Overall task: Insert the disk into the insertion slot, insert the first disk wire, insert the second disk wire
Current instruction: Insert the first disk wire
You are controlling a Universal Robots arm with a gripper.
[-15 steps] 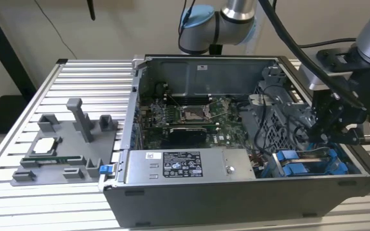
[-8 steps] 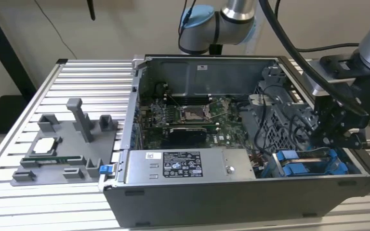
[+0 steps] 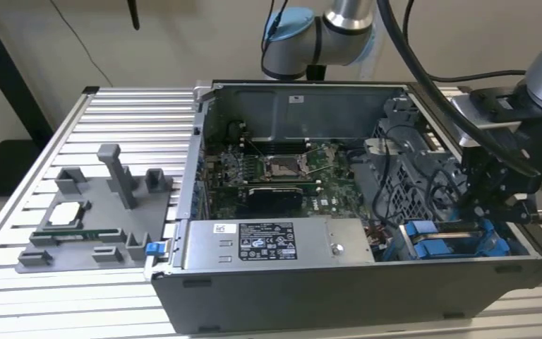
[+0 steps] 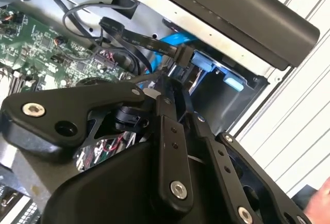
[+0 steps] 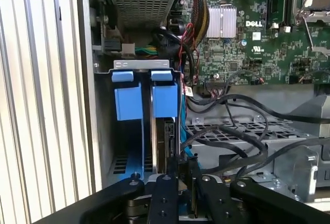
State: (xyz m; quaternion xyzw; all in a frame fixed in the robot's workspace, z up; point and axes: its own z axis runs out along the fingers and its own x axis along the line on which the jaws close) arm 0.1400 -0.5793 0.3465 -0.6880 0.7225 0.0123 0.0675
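Exterior view. Item: open computer case point(image 3: 346, 282) on the slatted worktop point(image 3: 130, 120). My arm point(image 3: 346, 21) hangs from the upper edge of the frame. Its working end is low over the drive cage point(image 3: 459, 236), in the lower part of the exterior view's right.

Second wrist view. Item: my fingers point(image 4: 170, 131), clenched, as far as I can judge, on the plug of the black disk wire point(image 4: 139, 35). The plug is right at the connector edge of the disk point(image 4: 201, 61). Item: blue wire point(image 4: 175, 39), passing just beside that plug; I cannot tell whether it is seated. Item: other blue-ended caddy point(image 4: 234, 83), beside the disk on the case-wall side.

First wrist view. Item: the disk, blue frame end showing, seated in the insertion slot point(image 5: 172, 65), which is the bay nearer the motherboard point(image 5: 247, 53). The other caddy fills the neighbouring bay. My fingers stand directly over the disk's exposed edge, and loose black leads lie over the cage close by.

Handling, my estimate. Disk: rigid, fairly dense, sensitive to knocks; best held by the blue frame ends, never by the labelled face or the bare connector edge. Disk wire: limp lead, hard little plug. I would grip the plug body squarely, not the lead. It is probably keyed, so pushing it in tilted risks bending the contacts.
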